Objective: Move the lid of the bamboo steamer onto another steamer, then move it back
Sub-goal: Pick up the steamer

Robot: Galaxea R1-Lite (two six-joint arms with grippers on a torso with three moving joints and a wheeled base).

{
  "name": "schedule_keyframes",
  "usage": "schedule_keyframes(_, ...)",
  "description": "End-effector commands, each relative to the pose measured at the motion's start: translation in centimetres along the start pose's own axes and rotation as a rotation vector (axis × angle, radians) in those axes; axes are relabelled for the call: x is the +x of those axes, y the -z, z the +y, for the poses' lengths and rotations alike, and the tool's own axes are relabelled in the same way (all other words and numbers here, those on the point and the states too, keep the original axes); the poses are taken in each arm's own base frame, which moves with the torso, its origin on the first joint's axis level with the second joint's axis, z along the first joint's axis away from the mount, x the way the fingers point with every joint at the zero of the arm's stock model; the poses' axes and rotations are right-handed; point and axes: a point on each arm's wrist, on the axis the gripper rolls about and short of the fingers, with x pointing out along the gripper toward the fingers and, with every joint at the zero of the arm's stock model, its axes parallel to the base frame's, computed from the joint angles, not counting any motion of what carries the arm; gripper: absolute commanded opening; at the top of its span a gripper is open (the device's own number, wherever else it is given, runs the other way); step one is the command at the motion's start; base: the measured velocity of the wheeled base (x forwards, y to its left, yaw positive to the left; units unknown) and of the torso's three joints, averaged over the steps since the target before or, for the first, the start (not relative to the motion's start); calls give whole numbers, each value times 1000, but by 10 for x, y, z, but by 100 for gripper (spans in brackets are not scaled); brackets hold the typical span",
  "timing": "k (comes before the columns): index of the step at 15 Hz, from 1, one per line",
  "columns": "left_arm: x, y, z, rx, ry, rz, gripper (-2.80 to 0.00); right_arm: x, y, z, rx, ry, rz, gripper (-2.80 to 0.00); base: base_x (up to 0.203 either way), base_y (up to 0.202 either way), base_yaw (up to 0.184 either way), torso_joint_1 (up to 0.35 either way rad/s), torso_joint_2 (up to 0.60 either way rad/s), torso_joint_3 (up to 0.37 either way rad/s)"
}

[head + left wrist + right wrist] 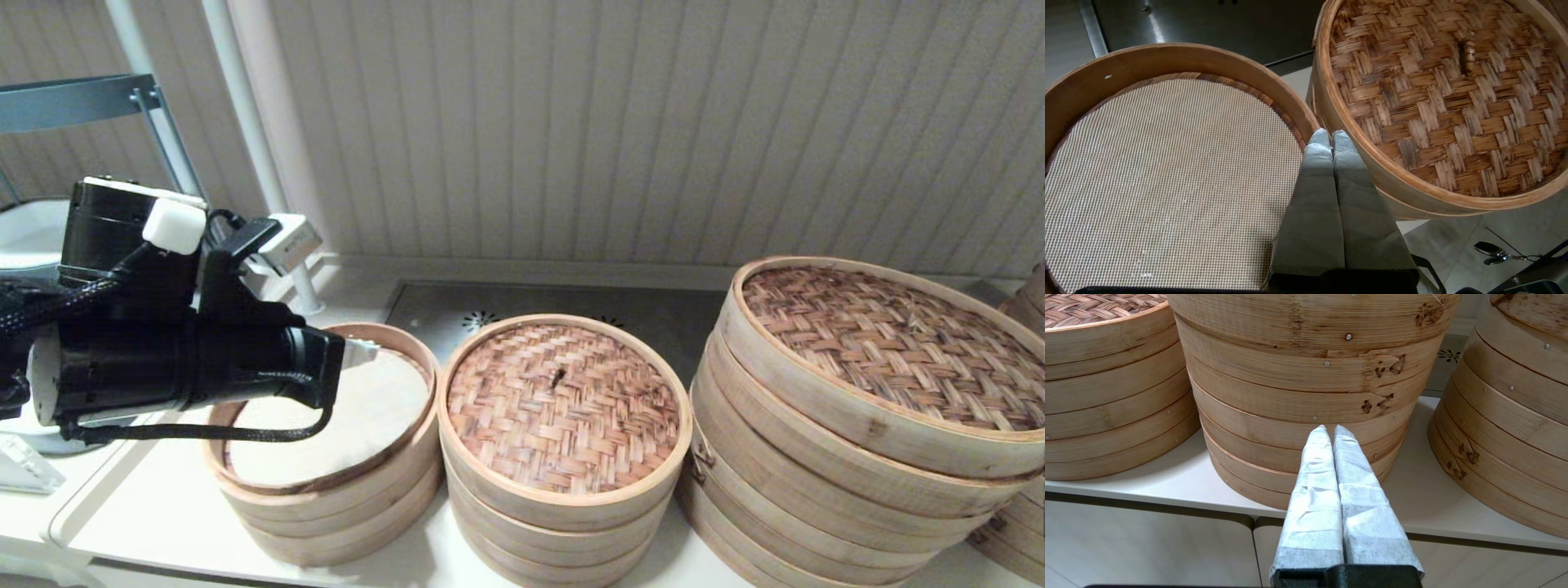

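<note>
The bamboo steamer lid (563, 404) (1453, 94), reddish-brown weave with a small dark knot, rests on the middle small steamer. To its left stands another steamer (343, 506) (1167, 57), uncovered, its greyish-white dotted liner leaving slats bare along the far edge. My left gripper (363, 353) (1331, 136) hovers shut and empty over that steamer's right side, its tips near the gap between the two small steamers. My right gripper (1329, 430) is shut and empty, low in front of the counter edge, pointing at the large stack; the head view does not show it.
A large steamer stack (857, 441) (1306, 375) with a woven lid (890, 343) stands right of the lidded steamer. A further stack (1020, 523) (1515, 416) sits at the far right. A panelled wall runs behind, with a metal plate (678, 318) on the counter.
</note>
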Motion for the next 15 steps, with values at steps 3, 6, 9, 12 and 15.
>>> schedule_keyframes(3, 14, -34, -23, 45, 78, -65, -280, 2, 7, 0, 0, -2, 23, -280, 0, 0, 0, 0, 0, 0)
schedule_keyframes(6, 33, -47, -46, 61, 139, -41, -280, 2, 7, 0, 0, -2, 23, -280, 0, 0, 0, 0, 0, 0)
schedule_keyframes(9, 50, -44, -55, 71, 121, -2, 0, 2, 7, 0, 0, -2, 23, -280, 0, 0, 0, 0, 0, 0)
schedule_keyframes(12, 73, -39, -64, 79, 136, 39, 0, 2, 7, 0, 0, -2, 23, -280, 0, 0, 0, 0, 0, 0)
schedule_keyframes(15, 93, -36, -78, 58, 164, 66, 0, 2, 7, 0, 0, -2, 24, -280, 0, 0, 0, 0, 0, 0)
